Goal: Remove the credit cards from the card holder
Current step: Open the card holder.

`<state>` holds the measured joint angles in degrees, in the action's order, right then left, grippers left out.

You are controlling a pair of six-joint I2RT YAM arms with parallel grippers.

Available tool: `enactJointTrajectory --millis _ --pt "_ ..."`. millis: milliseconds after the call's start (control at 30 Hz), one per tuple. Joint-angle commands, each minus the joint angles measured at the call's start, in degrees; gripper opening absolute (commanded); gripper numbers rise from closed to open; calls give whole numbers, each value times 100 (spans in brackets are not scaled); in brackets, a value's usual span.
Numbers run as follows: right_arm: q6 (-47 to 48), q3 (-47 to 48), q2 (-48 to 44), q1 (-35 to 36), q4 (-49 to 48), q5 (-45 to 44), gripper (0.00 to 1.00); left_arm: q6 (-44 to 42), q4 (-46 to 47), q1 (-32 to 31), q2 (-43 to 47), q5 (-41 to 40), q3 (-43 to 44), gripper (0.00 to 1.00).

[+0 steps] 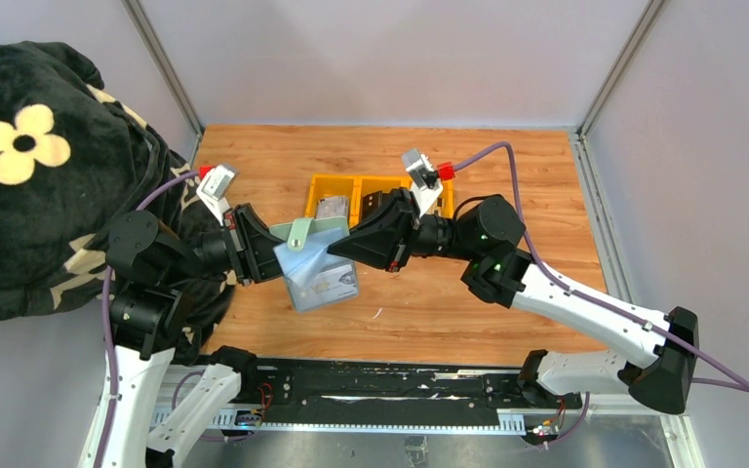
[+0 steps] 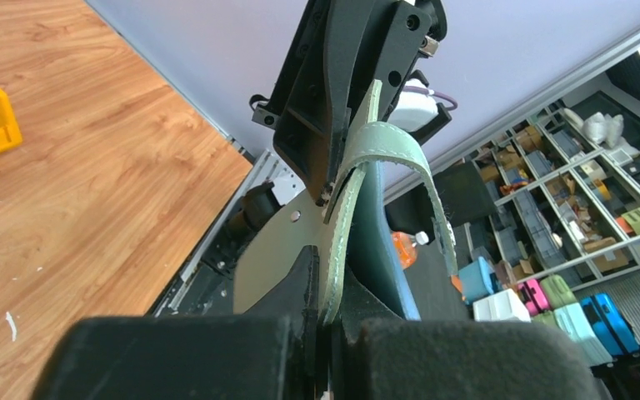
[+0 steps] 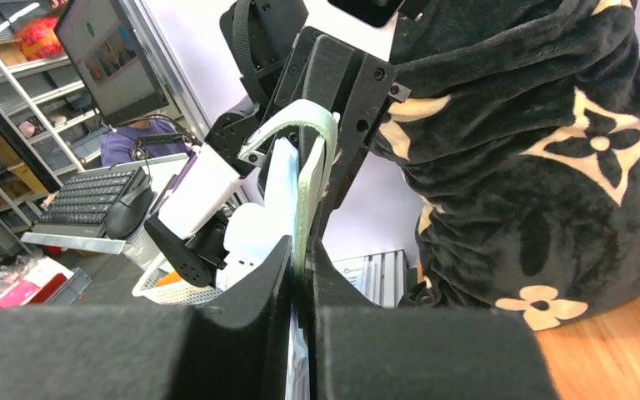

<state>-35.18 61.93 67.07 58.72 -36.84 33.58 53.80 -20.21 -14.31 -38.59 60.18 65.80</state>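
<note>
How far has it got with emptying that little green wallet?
Possibly started: a grey card-like item lies in the yellow tray, though unconfirmed. In hand: the left gripper and right gripper both pinch the card holder open above the table. Left: a card shows in its pocket.

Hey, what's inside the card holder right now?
The open card holder shows pale blue lining and what looks like one silver-grey card in a pocket. Any cards behind it are covered.

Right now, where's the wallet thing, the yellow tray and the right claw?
card holder (image 1: 304, 271), top view, its pale blue inside.
yellow tray (image 1: 332, 178), top view, its far rim.
right gripper (image 1: 339, 252), top view, between its fingertips.
</note>
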Motion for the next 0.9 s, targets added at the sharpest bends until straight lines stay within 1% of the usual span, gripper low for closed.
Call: enactJointTrajectory --millis 0,33,67,100,133,167,200,233,267,300,333,400,533,733,800,867 --pt "-47 427 52 -45 242 99 2 -262 -204 33 113 67 -18 0" --pt "-16 459 40 -45 376 51 0 -459 -376 37 135 38 16 0" --pt "-6 456 3 -45 449 5 0 -681 -572 34 146 -3 59 1" --pt "13 440 -39 -45 491 -42 0 -967 -807 33 129 -47 121 7" --pt "34 420 -94 -45 536 -95 0 -1288 -1109 33 94 -81 226 17" --pt "77 410 -146 -45 613 -137 0 -1715 -1440 33 56 -136 352 30" --pt "149 408 -228 -45 730 -198 0 -2328 -1994 33 -2 -225 537 50" --pt "211 407 -295 -45 851 -264 0 -2829 -2469 33 -70 -391 759 61" --pt "266 403 -334 -51 985 -333 0 -3173 -2845 33 -151 -565 993 67" --pt "311 399 -413 -53 1087 -402 0 -3734 -3192 33 -225 -714 1231 70" --pt "344 399 -460 -60 1177 -444 0 -4087 -3470 33 -283 -868 1442 72" --pt "419 414 -538 -69 1297 -466 0 -4528 -3778 34 -328 -1102 1755 75" --pt "503 459 -596 -71 1454 -460 0 -4771 -3807 33 -190 -1151 1977 79" --pt "575 561 -601 -80 1649 -433 0 -4993 -3809 33 -191 -1561 2359 78" --pt "536 586 -575 -80 1669 -441 0 -5045 -3811 33 -172 -1367 2380 80" --pt "504 643 -543 -80 1718 -450 0 -5103 -3808 33 -100 -1191 2308 84"
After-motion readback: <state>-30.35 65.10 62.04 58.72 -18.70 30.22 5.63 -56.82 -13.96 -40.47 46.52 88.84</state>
